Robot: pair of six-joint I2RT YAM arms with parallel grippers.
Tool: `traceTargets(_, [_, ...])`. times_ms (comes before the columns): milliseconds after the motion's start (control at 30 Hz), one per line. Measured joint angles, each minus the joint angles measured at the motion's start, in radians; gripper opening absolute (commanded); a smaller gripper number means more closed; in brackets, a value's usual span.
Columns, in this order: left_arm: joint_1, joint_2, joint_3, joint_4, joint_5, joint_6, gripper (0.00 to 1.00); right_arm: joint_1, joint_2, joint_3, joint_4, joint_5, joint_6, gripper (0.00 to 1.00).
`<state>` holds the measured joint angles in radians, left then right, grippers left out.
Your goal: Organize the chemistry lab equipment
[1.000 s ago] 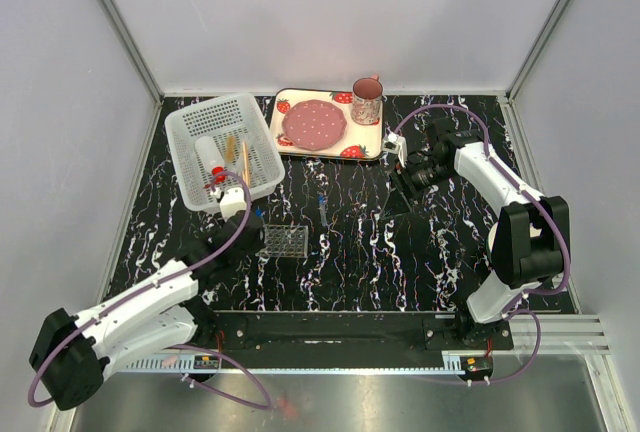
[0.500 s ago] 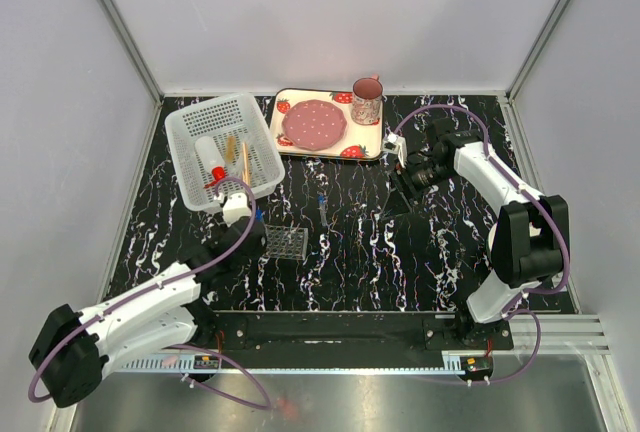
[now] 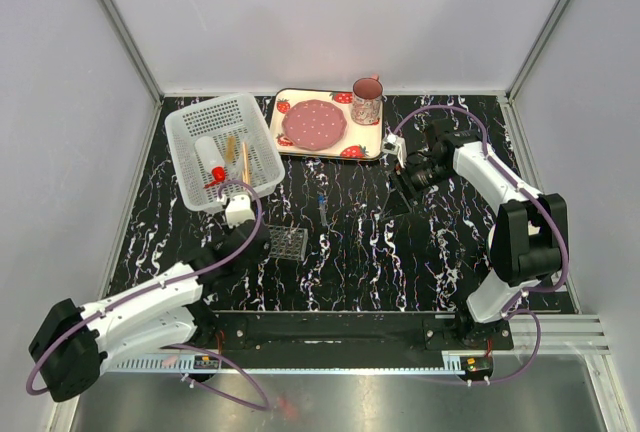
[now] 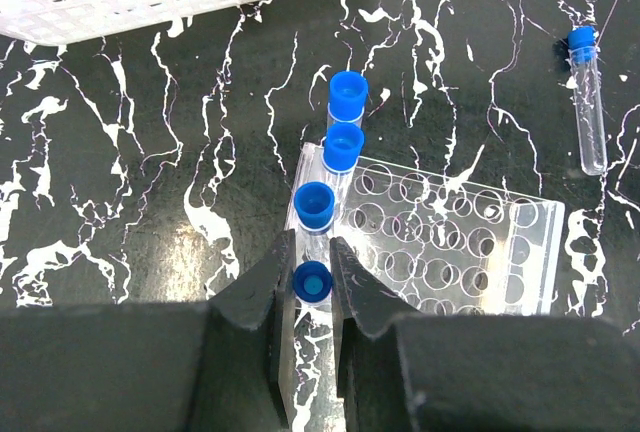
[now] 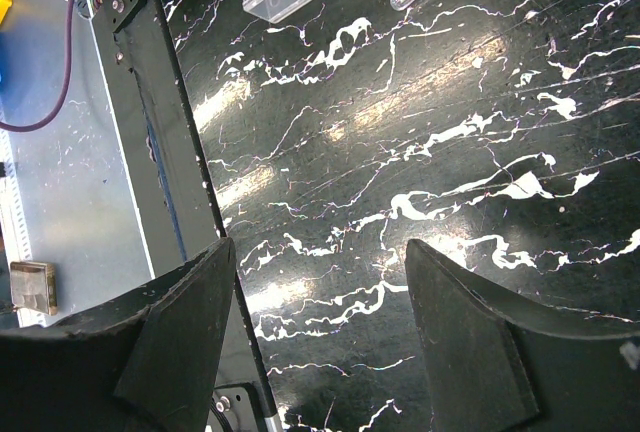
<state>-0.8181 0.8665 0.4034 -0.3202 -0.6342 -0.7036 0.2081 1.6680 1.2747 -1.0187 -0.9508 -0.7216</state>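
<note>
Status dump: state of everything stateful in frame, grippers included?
left gripper: shut on blue-capped clear tube
right gripper: open, empty
clear plastic grid tube rack: upright, three capped tubes seated
loose blue-capped tube: capped, lying on table
small white red-capped bottle: capped, lying in white perforated basket
pink mug: upright on strawberry-printed tray

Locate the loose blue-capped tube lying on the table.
In the top view the loose blue-capped tube lies flat on the black table, just beyond and right of the clear rack, in front of the strawberry tray.
</note>
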Motion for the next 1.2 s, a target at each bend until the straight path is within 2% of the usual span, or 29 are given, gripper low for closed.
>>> traceTargets(867, [-0.067, 0.059, 0.010, 0.005, -0.123, -0.032, 0.15, 0.000, 0.003, 0.000, -0.007, 0.000, -0.010, 0.75])
traceTargets(1200, [-0.072, 0.072, 0.014, -0.004, -0.150, -0.050, 0.21, -0.001, 0.004, 0.000, -0.019, 0.000, -0.016, 0.75])
